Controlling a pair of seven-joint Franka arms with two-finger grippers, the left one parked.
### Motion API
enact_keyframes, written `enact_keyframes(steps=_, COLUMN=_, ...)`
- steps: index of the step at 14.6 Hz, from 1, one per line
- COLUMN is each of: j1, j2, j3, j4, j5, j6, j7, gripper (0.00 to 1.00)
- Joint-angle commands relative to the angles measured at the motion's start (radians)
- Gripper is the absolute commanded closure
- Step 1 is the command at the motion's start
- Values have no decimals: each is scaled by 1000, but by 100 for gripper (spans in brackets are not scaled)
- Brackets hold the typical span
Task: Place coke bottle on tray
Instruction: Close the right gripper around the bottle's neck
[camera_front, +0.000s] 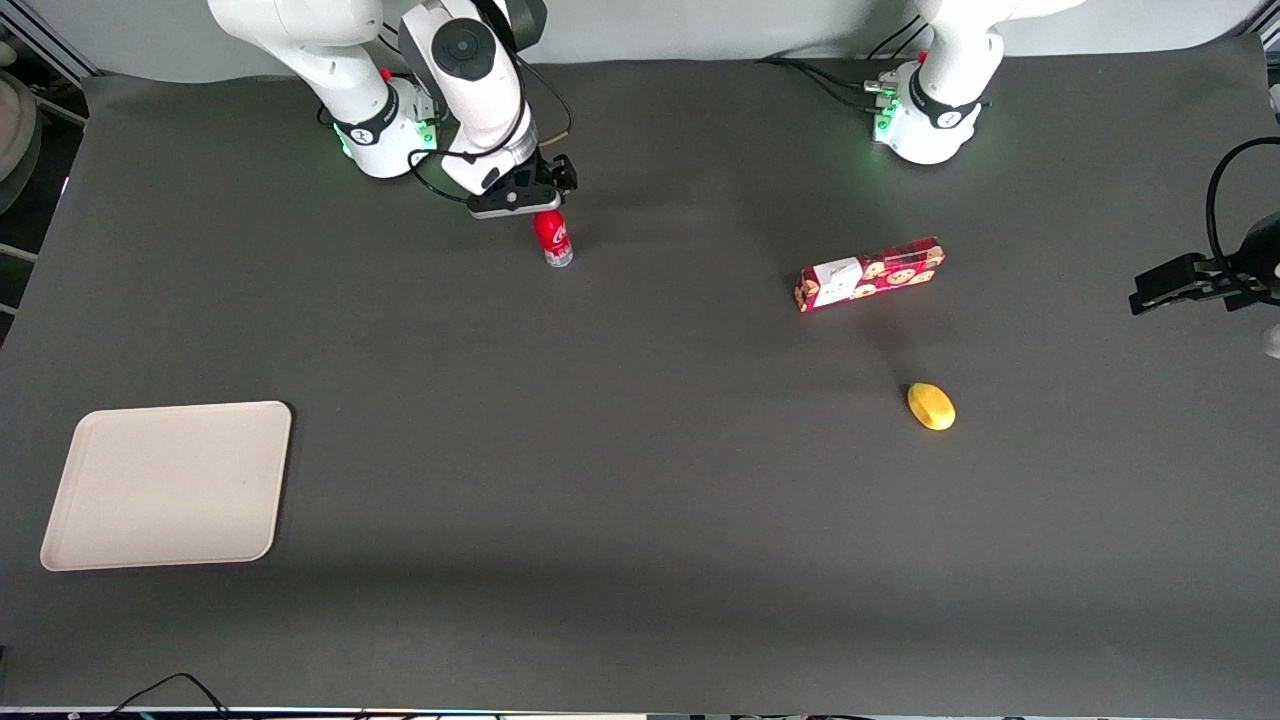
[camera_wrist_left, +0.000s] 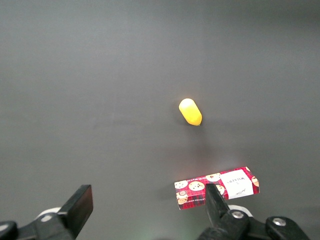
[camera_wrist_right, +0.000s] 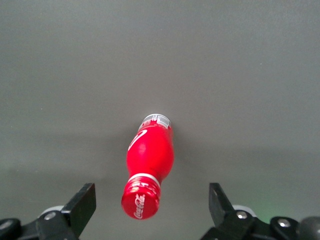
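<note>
1. I saw the gripper (camera_wrist_right: 150, 205) hanging just above the coke bottle (camera_front: 552, 238), its fingers (camera_wrist_right: 82, 202) spread wide on either side of the red cap and touching nothing.
2. The coke bottle stood upright on the grey table (camera_front: 640, 520), close to the working arm's base.
3. The tray (camera_front: 168, 485) lay bare, well apart from the bottle and much nearer the front camera.
4. A red cookie box (camera_front: 868, 273) and a yellow object (camera_front: 931, 406) lay toward the parked arm's end.
</note>
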Motion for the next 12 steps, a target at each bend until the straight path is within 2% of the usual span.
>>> enact_keyframes(steps=1, j1=-5, j2=25, j3=15, j4=-3, j5=21, j6=20, j7=60, gripper=0)
enact_keyframes(steps=5, j1=-5, j2=47, j3=17, j4=-3, j5=21, j6=48, j7=75, gripper=2)
enact_keyframes(steps=9, j1=-7, j2=68, j3=17, j4=-2, j5=21, j6=71, j7=76, gripper=20)
enact_keyframes(steps=12, j1=-7, j2=73, j3=18, j4=-3, j5=21, j6=74, j7=76, gripper=44)
